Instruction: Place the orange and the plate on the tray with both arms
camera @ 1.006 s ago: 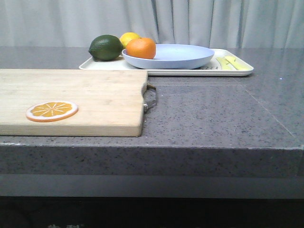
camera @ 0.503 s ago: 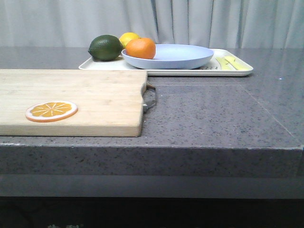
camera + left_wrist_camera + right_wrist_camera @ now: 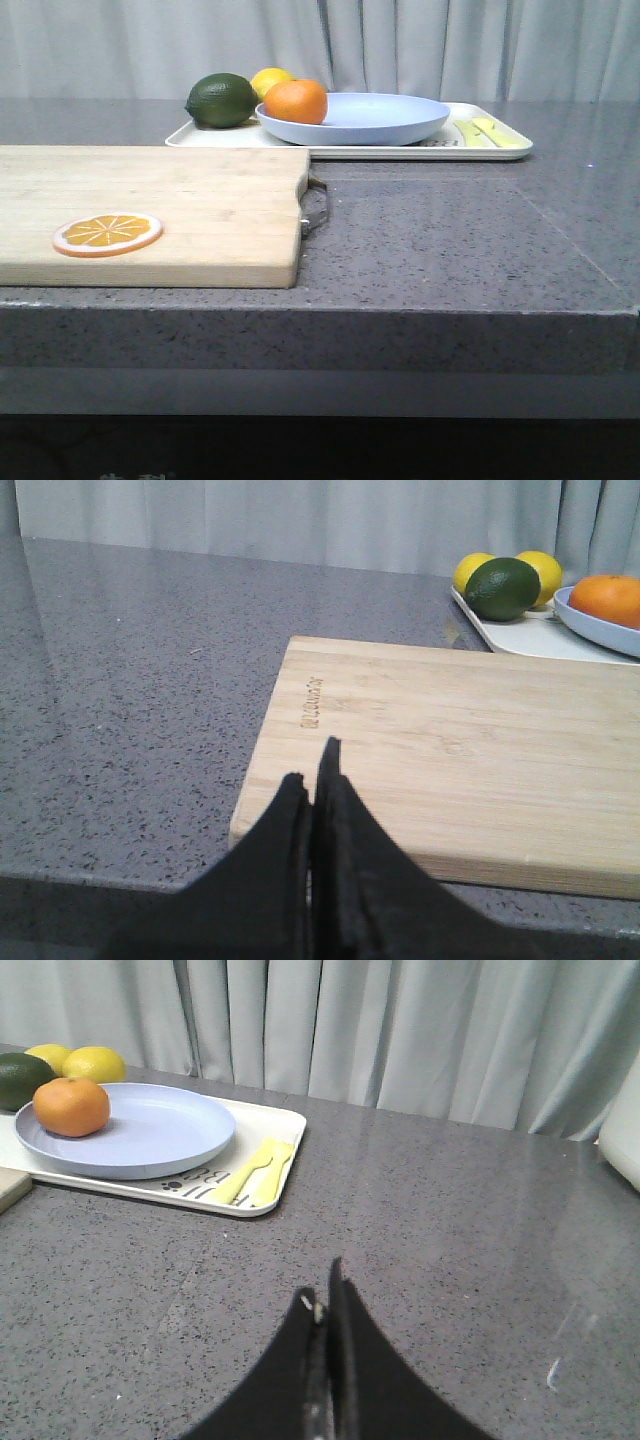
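1. Sitting on the left part of the plate [image 3: 355,118] is the orange [image 3: 296,101], and the plate itself rests on the tray [image 3: 500,150] at the far side of the bench [image 3: 450,240]. So both task items are on the tray.
2. The plate is pale blue and way wider than the orange; it takes up the middle of the tray.
3. Just left of the plate on the tray there's a dark green avocado [image 3: 222,100], with a yellow lemon [image 3: 271,80] behind it. The left wrist view actually shows two yellow lemons back there.
4. At the tray's right end lie some pale yellow utensils [image 3: 487,132], looks like a fork or similar, hard to tell exactly.
5. Closer to the camera, a wooden cutting board [image 3: 180,210] covers the left front of the bench, metal handle [image 3: 316,208] on its right edge. An orange slice [image 3: 108,234] lies flat on it near the front.
6. The left claw [image 3: 316,770] hangs over the near edge of the cutting board, fingers pinched together, nothing between them.
7. The right claw [image 3: 324,1295] hangs over bare bench, well apart from the tray, also pinched closed and empty.
8. Neither claw shows up in the front view.
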